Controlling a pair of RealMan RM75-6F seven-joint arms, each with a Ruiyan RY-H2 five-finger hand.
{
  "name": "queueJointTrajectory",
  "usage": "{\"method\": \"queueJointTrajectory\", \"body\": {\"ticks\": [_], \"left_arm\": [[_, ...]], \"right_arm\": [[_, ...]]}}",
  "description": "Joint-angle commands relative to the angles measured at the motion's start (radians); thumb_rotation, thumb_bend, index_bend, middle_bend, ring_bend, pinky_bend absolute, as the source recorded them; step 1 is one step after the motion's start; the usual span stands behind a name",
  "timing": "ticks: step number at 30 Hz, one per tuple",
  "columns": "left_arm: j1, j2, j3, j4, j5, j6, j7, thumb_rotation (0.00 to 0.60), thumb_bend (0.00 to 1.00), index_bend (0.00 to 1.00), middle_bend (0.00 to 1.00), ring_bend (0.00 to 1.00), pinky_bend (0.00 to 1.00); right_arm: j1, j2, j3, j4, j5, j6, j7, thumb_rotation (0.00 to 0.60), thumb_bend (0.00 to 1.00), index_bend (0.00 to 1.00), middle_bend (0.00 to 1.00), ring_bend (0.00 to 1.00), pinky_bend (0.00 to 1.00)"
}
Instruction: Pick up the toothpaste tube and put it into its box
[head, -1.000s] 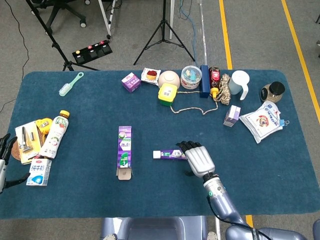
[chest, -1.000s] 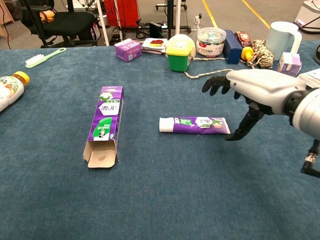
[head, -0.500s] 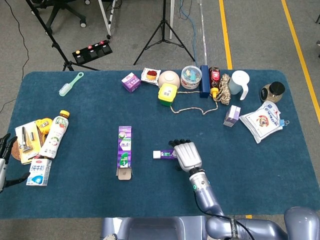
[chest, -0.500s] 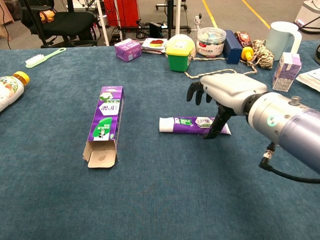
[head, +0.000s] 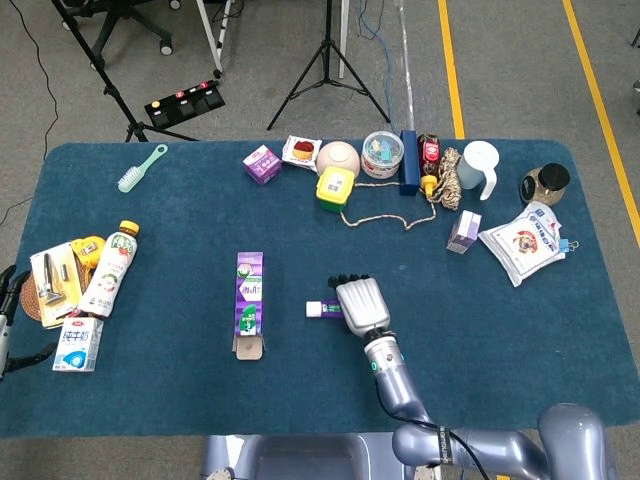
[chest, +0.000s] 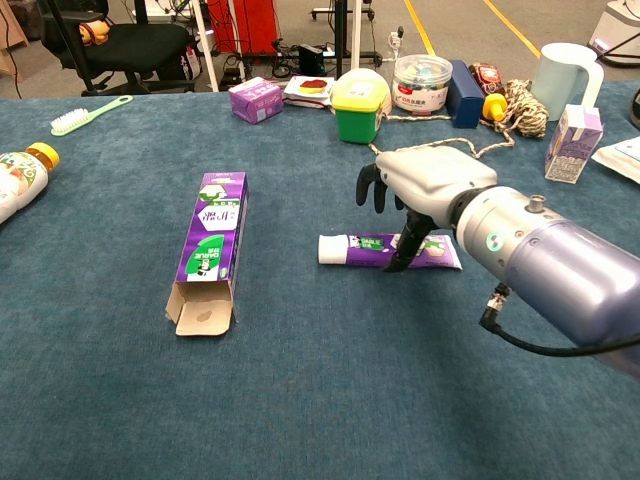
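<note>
The purple toothpaste tube (chest: 360, 248) lies flat on the blue table, white cap pointing left; in the head view only its cap end (head: 320, 309) shows. My right hand (chest: 425, 180) hovers over the tube's middle with nothing in it. Its fingers (chest: 370, 186) hang down behind the tube, and its thumb (chest: 398, 250) reaches down at the tube's near side. From the head view, the right hand (head: 360, 303) covers most of the tube. The purple box (chest: 210, 240) lies to the left, apart from the tube, its open flap end towards me. My left hand (head: 4, 290) is barely visible at the table's left edge.
A green and yellow tub (chest: 358, 105), a small purple box (chest: 255, 98), a string coil (chest: 520, 105) and a white jug (chest: 565, 72) line the far side. A juice bottle (head: 110, 268) and a milk carton (head: 77, 345) lie at the left.
My right hand has moved left from beyond the tube's crimped end to over its middle. The tube and the box have stayed put.
</note>
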Motion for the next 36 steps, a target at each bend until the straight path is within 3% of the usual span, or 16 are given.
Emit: {"method": "queueJointTrajectory", "body": {"ticks": [1,24,36], "left_arm": [[0.001,0.001,-0.003,0.000,-0.007,0.000,-0.001,0.600,0.01,0.00,0.00,0.01,0.11],[0.002,0.007,-0.007,0.002,-0.020,-0.007,-0.020,0.600,0.01,0.00,0.00,0.01,0.11],[0.000,0.008,-0.009,0.004,-0.028,-0.015,-0.023,0.600,0.01,0.00,0.00,0.01,0.11]], "right_arm": [[0.015,-0.013,0.001,0.014,0.017,-0.008,-0.013,0.600,0.09,0.30,0.37,0.39,0.39],[0.047,-0.049,-0.018,0.091,0.045,-0.006,-0.021,0.600,0.16,0.40,0.44,0.44,0.46],[0.052,-0.059,-0.031,0.134,0.031,-0.018,0.010,0.600,0.30,0.46,0.50,0.51,0.59]]}}
